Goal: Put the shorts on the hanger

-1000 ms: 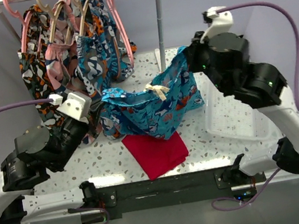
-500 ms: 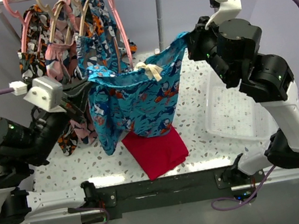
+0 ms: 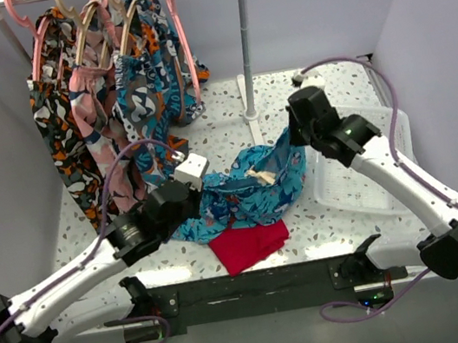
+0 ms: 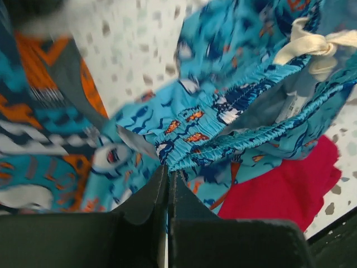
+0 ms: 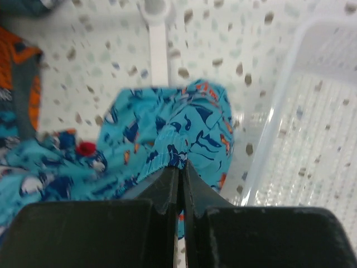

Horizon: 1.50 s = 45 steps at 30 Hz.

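The turquoise shorts point(image 3: 250, 192) sag low over the table between my two grippers, waistband open and the cream drawstring bow point(image 3: 258, 175) on top. My left gripper point(image 3: 200, 187) is shut on the waistband's left end; in the left wrist view the elastic edge point(image 4: 223, 142) runs out of the closed fingertips point(image 4: 167, 170). At the right end my right gripper point(image 3: 294, 138) is shut on the waistband, and the right wrist view has the fabric point(image 5: 167, 134) pinched at its tips point(image 5: 181, 166). A thin pink hanger point(image 3: 178, 30) hangs on the rail at the back.
A plain red cloth point(image 3: 250, 245) lies under the shorts near the front edge. Several patterned shorts on wooden hangers point(image 3: 109, 86) hang at the back left. The rack's white pole point(image 3: 245, 45) stands behind the shorts. A clear plastic basket point(image 3: 372, 183) sits at the right.
Both arms have come down from holding the shorts stretched high near the rack. The shorts now droop low over the table, and the left arm has reached forward and right.
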### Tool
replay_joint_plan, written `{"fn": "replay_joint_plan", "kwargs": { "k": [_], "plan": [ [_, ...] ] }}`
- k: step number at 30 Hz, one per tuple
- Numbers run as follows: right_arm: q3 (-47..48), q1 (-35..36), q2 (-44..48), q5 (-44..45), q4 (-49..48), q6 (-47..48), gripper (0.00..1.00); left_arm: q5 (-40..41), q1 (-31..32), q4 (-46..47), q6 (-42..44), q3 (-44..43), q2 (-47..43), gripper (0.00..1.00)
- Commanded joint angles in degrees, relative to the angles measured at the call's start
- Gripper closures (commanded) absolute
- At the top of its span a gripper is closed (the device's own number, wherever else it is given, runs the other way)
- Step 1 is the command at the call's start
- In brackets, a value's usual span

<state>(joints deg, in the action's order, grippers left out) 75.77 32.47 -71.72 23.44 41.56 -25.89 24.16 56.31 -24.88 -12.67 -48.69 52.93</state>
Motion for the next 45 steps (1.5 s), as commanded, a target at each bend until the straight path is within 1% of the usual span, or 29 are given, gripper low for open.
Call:
{"fn": "replay_joint_plan", "kwargs": {
  "k": [1,2,5,6,8,11,12,14,15,17,19,20,22,23,24,25,26,27,28,29,31,32,33,34,35,38,41,43,45],
  "plan": [
    [-9.57,-1.53,1.68,-5.42,-7.89,-4.34,1.0,-12.2,-3.93,8.44,-15.8,9.02,2.44,1.0],
    [-12.37,-1.62,0.98,-5.42,-8.68,-4.61,1.0,-14.3,-3.93,10.01,-17.38,9.83,2.79,1.0],
    [-15.64,-1.79,-0.52,-5.77,-9.56,-5.49,1.0,-16.07,-4.02,10.82,-18.18,11.42,2.71,0.99],
    [-16.08,-1.88,-0.7,-6.12,-9.83,-5.84,1.0,-16.42,-3.93,10.47,-18.1,11.25,1.75,0.93],
    [-16.7,-1.88,-0.79,-6.91,-10.01,-6.1,1.0,-16.78,-3.93,8.29,-17.74,10.72,0.43,0.88],
    [-17.14,-1.79,-0.26,-7.18,-9.57,-6.45,1.0,-16.78,-4.02,4.33,-18.18,8.88,-3.08,0.59],
    [-17.32,-1.88,0.52,-7.09,-9.57,-6.8,1.0,-17.39,-4.02,3.62,-18.27,8.09,-3.96,0.46],
    [-18.02,-1.79,1.32,-7.18,-9.74,-6.98,1.0,-17.93,-3.93,1.69,-18.27,7.12,-6.68,0.38],
    [-18.2,-1.79,1.58,-7.18,-9.83,-7.24,1.0,-17.57,-4.11,0.81,-18.36,5.55,-7.48,0.31],
    [-18.29,-1.79,1.94,-7.18,-9.57,-7.42,1.0,-17.22,-4.11,-1.13,-17.66,3.17,-9.23,0.27],
    [-18.2,-1.79,1.68,-7.36,-9.48,-7.51,1.0,-16.17,-4.02,-2.7,-16.87,-1.92,-9.51,0.26],
    [-18.11,-1.79,1.59,-7.36,-9.39,-7.6,1.0,-14.95,-4.11,-3.93,-16.69,-7.25,-8.38,0.27],
    [-18.02,-1.79,1.06,-7.62,-9.39,-7.77,1.0,-11.62,-4.02,-7.52,-15.38,-13.95,-5.83,0.28],
    [-18.02,-1.88,0.89,-7.8,-9.31,-7.77,1.0,-10.38,-4.11,-8.68,-14.5,-20.94,-2.86,0.31],
    [-18.02,-1.8,0.8,-7.97,-9.31,-7.77,1.0,-9.06,-4.02,-9.73,-13.88,-24.49,-1.18,0.32],
    [-18.02,-1.79,0.53,-8.15,-9.31,-7.69,1.0,-5.48,-4.02,-11.75,-12.66,-28.01,0.49,0.32],
    [-18.02,-1.71,0.53,-8.15,-9.31,-7.68,1.0,-3.27,-4.02,-12.72,-11.86,-34.83,4.08,0.34],
    [-18.02,-1.79,0.53,-8.32,-9.31,-7.68,1.0,-1.42,-4.02,-13.34,-11.07,-38.12,5.77,0.34],
    [-18.11,-1.79,0.53,-8.24,-9.39,-7.77,1.0,2.6,-4.02,-13.78,-8.98,-41.02,7.52,0.35],
    [-18.11,-1.79,0.45,-8.41,-9.48,-7.77,1.0,4.73,-4.02,-13.87,-7.91,-46.36,11.11,0.34],
    [-17.76,-1.79,0.36,-8.85,-9.57,-7.86,1.0,10.45,-4.11,-13.53,-3.78,-51.22,14.99,0.34],
    [-17.67,-1.79,0.18,-8.94,-9.74,-7.86,1.0,12.29,-4.11,-13.7,-2.46,-56.12,19.19,0.34],
    [-17.41,-1.79,0.09,-9.11,-9.83,-7.77,1.0,16.14,-4.11,-13.61,0.68,-58.52,21.41,0.34],
    [-17.23,-1.79,0.01,-9.46,-10.01,-7.77,1.0,18.35,-4.02,-13.79,1.93,-60.98,25.95,0.34],
    [-16.97,-1.79,-0.17,-10.34,-9.92,-7.77,1.0,19.94,-4.11,-13.87,2.99,-65.7,28.17,0.34],
    [-16.09,-1.79,-0.61,-11.48,-9.57,-7.69,1.0,23.12,-4.98,-13.44,5.98,-73.44,35.74,0.33],
    [-16.44,-1.71,-0.61,-12.54,-9.92,-7.86,1.0,25.14,-5.6,-10.63,9.32,-77.68,41.02,0.34],
    [-16.97,-1.71,-0.52,-13.16,-10.36,-8.03,1.0,29.61,-5.78,-9.83,11.96,-79.97,44.96,0.34],
    [-17.49,-1.71,-0.35,-13.25,-10.45,-8.12,1.0,31.64,-6.39,-8.7,12.4,-80.87,46.47,0.34]
  ]
}}
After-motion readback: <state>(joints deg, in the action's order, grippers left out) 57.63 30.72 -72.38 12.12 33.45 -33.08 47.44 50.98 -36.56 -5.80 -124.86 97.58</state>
